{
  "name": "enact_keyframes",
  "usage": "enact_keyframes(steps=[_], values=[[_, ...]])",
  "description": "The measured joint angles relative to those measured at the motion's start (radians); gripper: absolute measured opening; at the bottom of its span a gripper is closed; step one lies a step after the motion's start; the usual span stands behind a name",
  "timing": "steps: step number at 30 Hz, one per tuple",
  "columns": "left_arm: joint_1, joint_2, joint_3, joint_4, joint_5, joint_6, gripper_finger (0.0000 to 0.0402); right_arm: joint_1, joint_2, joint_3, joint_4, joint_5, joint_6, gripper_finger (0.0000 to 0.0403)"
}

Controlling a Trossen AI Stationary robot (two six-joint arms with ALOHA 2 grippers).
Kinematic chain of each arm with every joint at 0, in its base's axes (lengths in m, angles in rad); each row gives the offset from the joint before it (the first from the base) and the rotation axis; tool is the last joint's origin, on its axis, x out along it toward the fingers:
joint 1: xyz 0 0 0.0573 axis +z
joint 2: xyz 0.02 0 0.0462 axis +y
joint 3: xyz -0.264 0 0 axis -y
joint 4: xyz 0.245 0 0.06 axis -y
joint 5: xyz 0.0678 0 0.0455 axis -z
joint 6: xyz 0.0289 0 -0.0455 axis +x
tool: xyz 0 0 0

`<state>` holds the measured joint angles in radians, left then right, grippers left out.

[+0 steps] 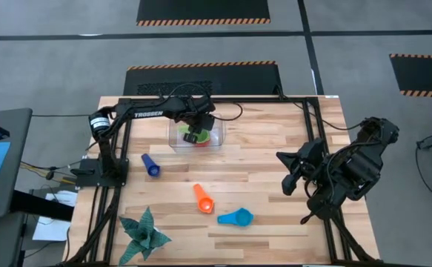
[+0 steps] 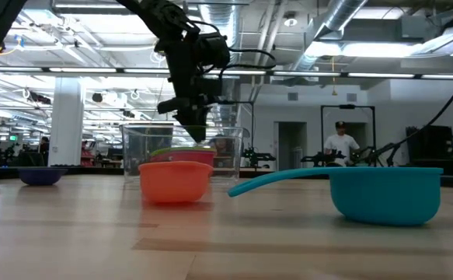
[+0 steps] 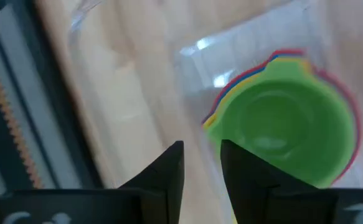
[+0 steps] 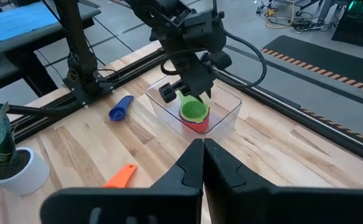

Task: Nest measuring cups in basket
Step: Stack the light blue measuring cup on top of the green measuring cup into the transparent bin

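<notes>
The clear basket [image 1: 177, 141] stands at the table's far middle. It holds a nested stack of cups with a green cup [image 3: 281, 124] on top, yellow and blue rims under it, and a red cup [image 4: 197, 127] outermost. My left gripper [image 3: 202, 168] hovers just above the stack [image 4: 193, 111], fingers a little apart and touching nothing. A small dark blue cup [image 1: 150, 165], an orange cup [image 1: 203, 199] and a light blue cup [image 1: 236, 217] lie loose on the table. My right gripper [image 4: 203, 165] waits shut near the table's right edge [image 1: 290, 172].
A teal spiky paper plant [image 1: 143, 233] in a white pot stands at the near left corner. The black frame rails [image 1: 123, 148] run along the table's left, far and right sides. In the low view the orange cup [image 2: 175, 180] and the light blue cup [image 2: 385, 193] stand before the basket [image 2: 137, 148].
</notes>
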<state>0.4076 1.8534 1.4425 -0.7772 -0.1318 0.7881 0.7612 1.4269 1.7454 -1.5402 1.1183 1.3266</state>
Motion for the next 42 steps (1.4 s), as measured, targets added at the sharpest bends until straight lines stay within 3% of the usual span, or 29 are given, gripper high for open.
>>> enact_keyframes(steps=[4, 9, 11, 13, 17, 22, 28, 42], values=[[-0.034, -0.001, 0.13, -0.151, -0.009, -0.133, 0.0097, 0.0, 0.0, 0.0, -0.01, 0.001, -0.001, 0.0022], [-0.106, -0.008, 0.318, -0.402, 0.264, -0.405, 0.0097, -0.011, 0.0, 0.0, -0.027, 0.006, -0.046, 0.002], [-0.142, -0.008, 0.343, -0.447, 0.374, -0.488, 0.0098, -0.027, 0.002, 0.0, -0.027, 0.005, -0.082, 0.0022], [-0.191, -0.007, 0.345, -0.456, 0.421, -0.547, 0.0098, -0.056, 0.017, 0.0, -0.032, 0.004, -0.126, 0.0024], [-0.311, -0.006, 0.305, -0.415, 0.37, -0.587, 0.0098, -0.105, 0.046, -0.001, -0.03, -0.064, -0.202, 0.0026], [-0.445, 0.001, 0.25, -0.202, 0.291, -0.647, 0.0098, -0.137, 0.054, -0.001, -0.03, -0.227, -0.194, 0.0019], [-0.54, 0.053, 0.205, 0.152, 0.12, -0.826, 0.0098, -0.067, 0.045, 0.0, -0.03, -0.238, -0.095, 0.0017], [-0.689, 0.25, 0.221, 0.294, 0.096, -1.285, 0.0098, 0.129, 0.052, -0.018, -0.03, -0.235, -0.062, 0.0017]])
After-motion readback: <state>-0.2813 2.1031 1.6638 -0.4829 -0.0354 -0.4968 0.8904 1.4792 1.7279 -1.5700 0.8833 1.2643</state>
